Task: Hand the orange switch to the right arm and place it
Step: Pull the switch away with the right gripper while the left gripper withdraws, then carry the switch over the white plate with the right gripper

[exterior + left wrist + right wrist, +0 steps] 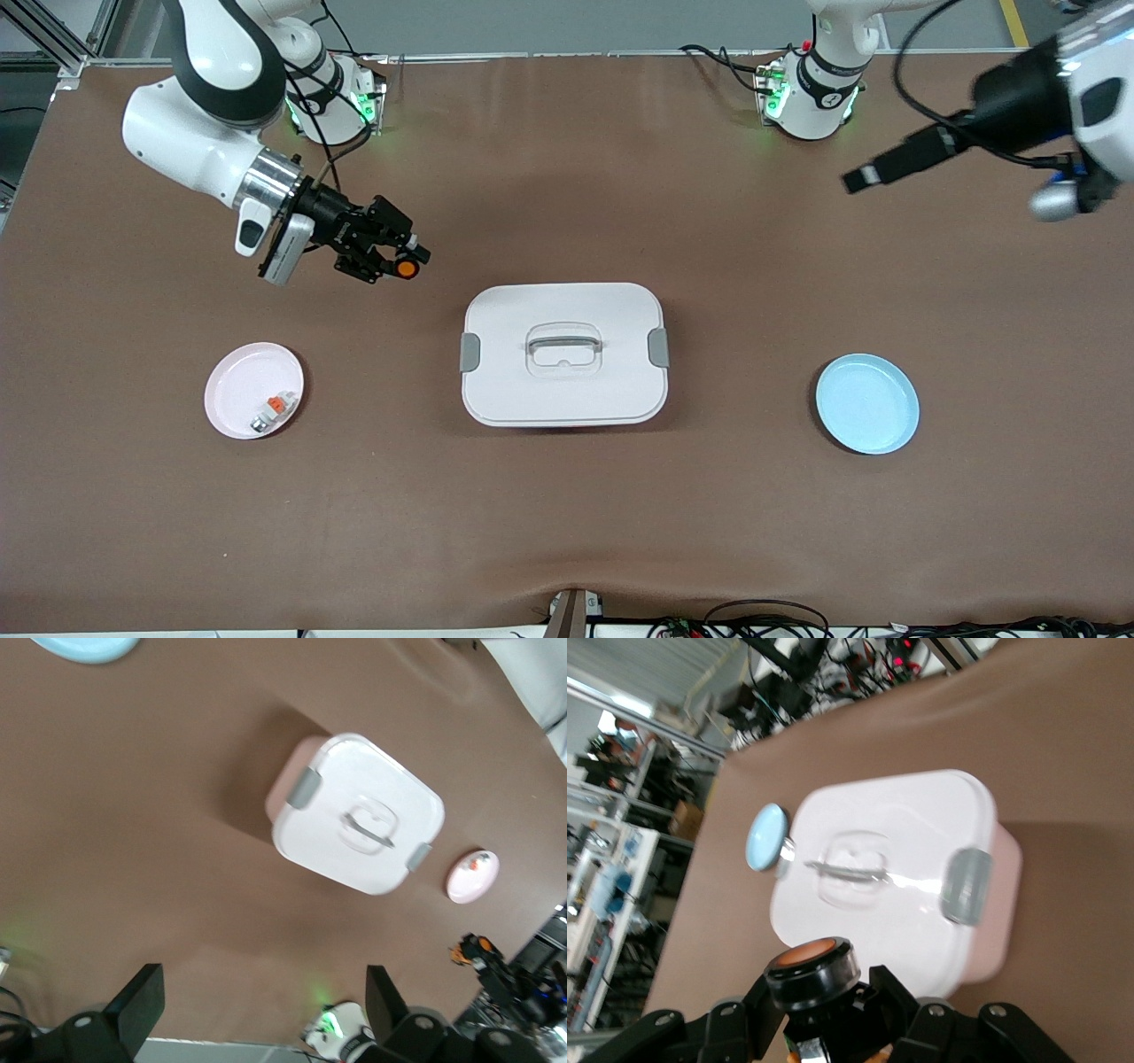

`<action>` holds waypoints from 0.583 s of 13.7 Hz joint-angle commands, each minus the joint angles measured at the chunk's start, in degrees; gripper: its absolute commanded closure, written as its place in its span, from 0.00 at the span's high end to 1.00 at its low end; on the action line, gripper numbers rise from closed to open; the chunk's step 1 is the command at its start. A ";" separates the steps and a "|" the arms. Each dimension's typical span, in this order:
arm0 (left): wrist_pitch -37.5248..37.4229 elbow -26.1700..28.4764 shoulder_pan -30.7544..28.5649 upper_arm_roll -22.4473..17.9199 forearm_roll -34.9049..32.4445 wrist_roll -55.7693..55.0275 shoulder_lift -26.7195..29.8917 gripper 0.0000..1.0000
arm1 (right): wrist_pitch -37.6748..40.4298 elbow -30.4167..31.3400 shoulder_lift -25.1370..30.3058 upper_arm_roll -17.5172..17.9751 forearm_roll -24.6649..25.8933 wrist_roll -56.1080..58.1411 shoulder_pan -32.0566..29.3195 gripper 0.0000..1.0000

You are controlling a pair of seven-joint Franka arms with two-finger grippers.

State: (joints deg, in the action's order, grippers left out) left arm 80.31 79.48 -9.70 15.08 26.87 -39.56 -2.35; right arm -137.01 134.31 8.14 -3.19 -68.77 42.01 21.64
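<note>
Already the orange switch point(407, 268) is clamped between the fingers of the right gripper point(400, 257), which is held in the air over bare table between the white lidded box point(563, 353) and the right arm's base. In the right wrist view the switch point(812, 976) is seen as a short black cylinder with a round orange cap on top, pinched at its black body just beneath the cap.

The part is judged to be light and rigid, with smooth round sides that could roll or twist in a loose grip; the black barrel below the cap is taken to be the best place to hold it, as is done here.

The left gripper point(266, 1005) is raised high near the left arm's end of the table, its fingers spread wide and empty, and that arm is drawing back.

Nearer the front camera, a pink plate point(230, 416) carrying a small white-and-silver part point(272, 411) lies toward the right arm's end, and an empty blue plate point(867, 404) lies toward the left arm's end.
</note>
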 commanded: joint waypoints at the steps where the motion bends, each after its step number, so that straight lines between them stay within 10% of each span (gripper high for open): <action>1: -0.94 1.03 -1.10 0.57 -8.11 4.39 1.12 1.00 | 5.86 -0.37 0.13 0.55 14.38 -2.97 -6.42 0.00; 8: -0.16 1.20 2.12 -10.13 -17.11 24.94 -1.95 1.00 | 21.59 -11.51 -3.73 0.55 51.17 -2.65 -14.87 0.00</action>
State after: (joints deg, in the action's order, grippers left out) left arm 79.80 80.66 -10.50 9.15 11.62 -19.65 -3.48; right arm -118.85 128.07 7.54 -3.47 -23.15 37.96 7.65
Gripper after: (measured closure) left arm 0.000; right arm 0.537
